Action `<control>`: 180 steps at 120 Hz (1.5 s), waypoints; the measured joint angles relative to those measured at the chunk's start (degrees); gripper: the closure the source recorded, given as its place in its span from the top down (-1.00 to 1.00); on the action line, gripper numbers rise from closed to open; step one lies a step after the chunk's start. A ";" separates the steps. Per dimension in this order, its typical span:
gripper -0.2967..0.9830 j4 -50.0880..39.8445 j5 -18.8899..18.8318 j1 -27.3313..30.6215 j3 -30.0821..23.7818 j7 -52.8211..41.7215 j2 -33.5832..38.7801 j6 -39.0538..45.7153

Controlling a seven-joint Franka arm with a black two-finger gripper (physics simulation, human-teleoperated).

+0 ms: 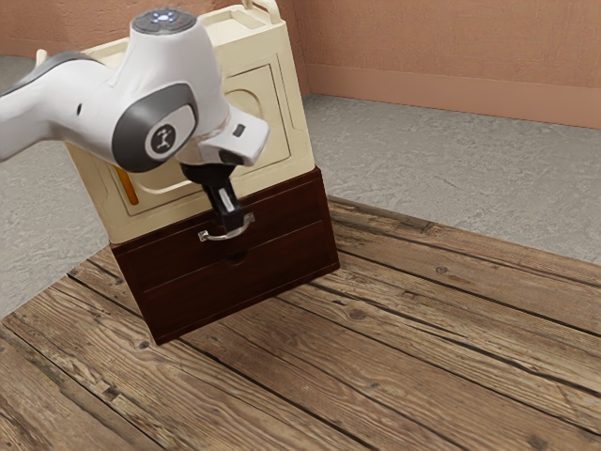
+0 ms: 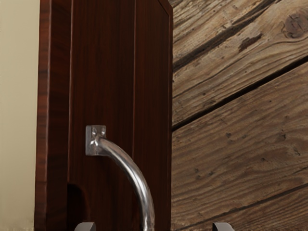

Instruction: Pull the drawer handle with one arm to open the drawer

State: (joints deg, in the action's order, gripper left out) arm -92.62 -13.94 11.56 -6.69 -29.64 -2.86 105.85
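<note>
Plank tabletop (image 1: 394, 362), grey floor (image 1: 423, 174), pinkish wall (image 1: 432, 42)

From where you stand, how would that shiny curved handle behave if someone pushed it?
The handle looks metallic, so it should be stiff. Its smooth, glossy surface may be slippery. Mounted on the dark drawer front, it probably won't roll or tip by itself.

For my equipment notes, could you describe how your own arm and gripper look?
My rounded white arm has dark grey joint covers, one bearing a white-ringed mark, and a blue-grey disc on top. My black two-finger gripper has a pale stripe and light grey fingertips.
</note>
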 joint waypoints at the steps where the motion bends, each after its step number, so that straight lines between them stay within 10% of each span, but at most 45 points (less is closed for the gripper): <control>1: -0.13 -0.03 -0.01 0.05 0.00 0.01 -0.01 0.01; 180: -0.53 -6.98 -0.60 -1.51 -0.01 1.41 1.72 4.00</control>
State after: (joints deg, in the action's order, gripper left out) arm -99.61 -14.54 10.04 -6.70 -28.23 -1.13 109.85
